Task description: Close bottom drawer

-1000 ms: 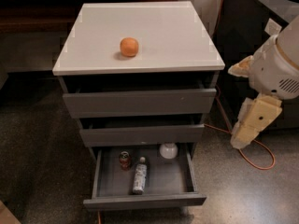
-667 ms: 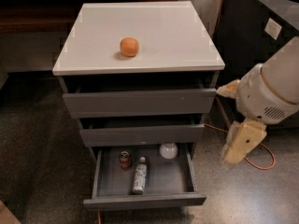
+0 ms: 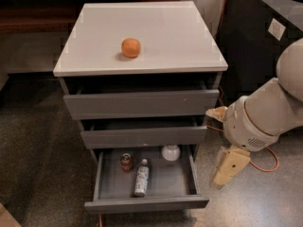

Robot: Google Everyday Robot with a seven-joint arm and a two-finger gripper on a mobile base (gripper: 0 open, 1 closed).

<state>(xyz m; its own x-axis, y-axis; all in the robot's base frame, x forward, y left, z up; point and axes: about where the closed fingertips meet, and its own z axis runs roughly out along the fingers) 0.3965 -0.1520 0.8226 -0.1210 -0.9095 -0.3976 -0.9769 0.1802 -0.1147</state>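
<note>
Down and to the left since a second ago, my arm [image 3: 265, 115] has swung its gripper [image 3: 221, 176] from beside the middle drawer [image 3: 144, 137] to a spot just off the right side of the bottom drawer [image 3: 147, 204]. The gripper hangs pointing at the floor [image 3: 42, 174], close to the drawer's right wall but not touching it. It is spread wide open, with one tan finger below the white wrist housing and the other at its upper left.

The bottom drawer, lowest of three in the white-topped grey cabinet [image 3: 142, 37], stands pulled well out, its flat dark-grey front nearest the camera. In its shallow tray I see a small red can [image 3: 126, 162] upright towards the back left, a clear bottle [image 3: 141, 177] lying on its side just beside the can, and a white rounded object [image 3: 171, 152] at the back right, partly under the middle drawer.

The top drawer [image 3: 142, 104] and the middle drawer each show a dark gap above their fronts. An orange [image 3: 131, 47] sits alone on the cabinet's white top, left of centre. An orange cable [image 3: 270, 167] loops on the floor behind my arm, in front of a dark unit [image 3: 251, 46] at right.
</note>
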